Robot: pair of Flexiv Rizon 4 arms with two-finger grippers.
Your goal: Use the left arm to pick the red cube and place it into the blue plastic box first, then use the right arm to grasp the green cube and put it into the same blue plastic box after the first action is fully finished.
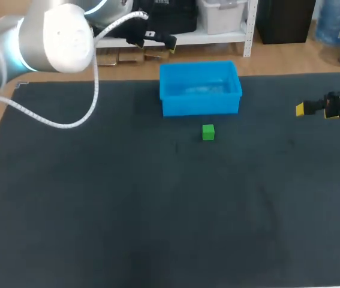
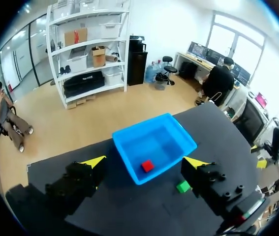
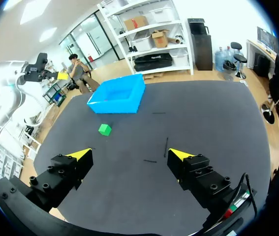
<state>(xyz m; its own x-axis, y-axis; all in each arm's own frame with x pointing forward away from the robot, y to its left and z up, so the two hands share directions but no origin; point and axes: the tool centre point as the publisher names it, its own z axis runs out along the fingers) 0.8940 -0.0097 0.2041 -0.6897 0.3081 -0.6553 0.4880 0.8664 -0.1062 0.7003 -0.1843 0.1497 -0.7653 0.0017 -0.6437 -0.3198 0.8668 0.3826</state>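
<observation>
Though tiny, red cube [image 2: 147, 166] bright, sq.

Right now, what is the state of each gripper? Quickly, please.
Left gripper: open, holding nothing.
Right gripper: open, holding nothing.

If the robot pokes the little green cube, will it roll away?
The small green cube probably slides rather than rolls, since it rests flat on a square face. It looks tiny beside the blue plastic box, so it is likely light.
</observation>
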